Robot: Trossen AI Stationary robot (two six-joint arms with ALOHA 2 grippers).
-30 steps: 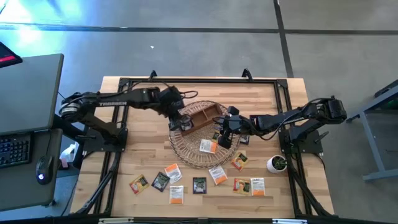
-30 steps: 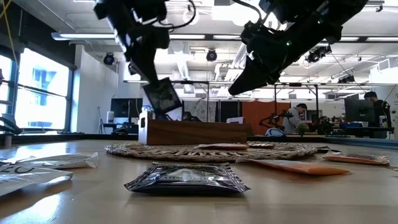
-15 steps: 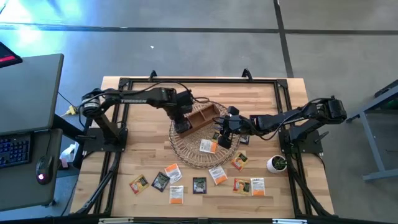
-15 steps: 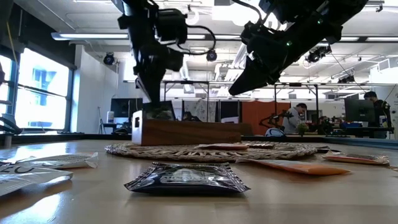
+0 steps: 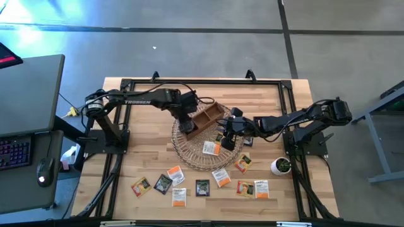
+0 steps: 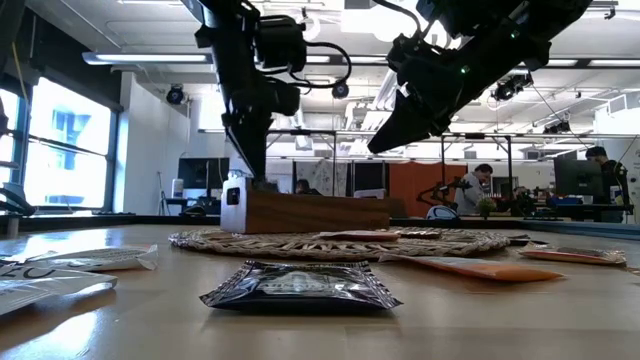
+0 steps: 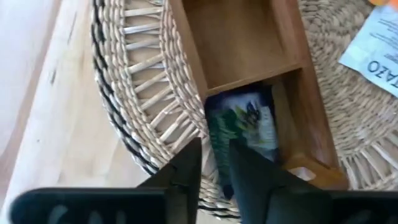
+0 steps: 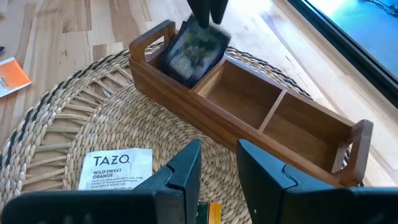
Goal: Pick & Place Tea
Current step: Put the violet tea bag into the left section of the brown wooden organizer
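A black foil tea sachet (image 6: 300, 287) lies flat on the near table edge. Beyond, on the round wicker mat (image 5: 189, 151), the left gripper (image 8: 208, 11) releases a dark sachet (image 8: 189, 51) inside the brown wooden tray's (image 8: 249, 118) end compartment. The right gripper (image 5: 226, 140) hovers parted, empty.

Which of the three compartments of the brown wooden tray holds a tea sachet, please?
Only the end compartment under the left gripper holds one: the black tea sachet leans in it, while the brown wooden tray's other two compartments show bare wood.
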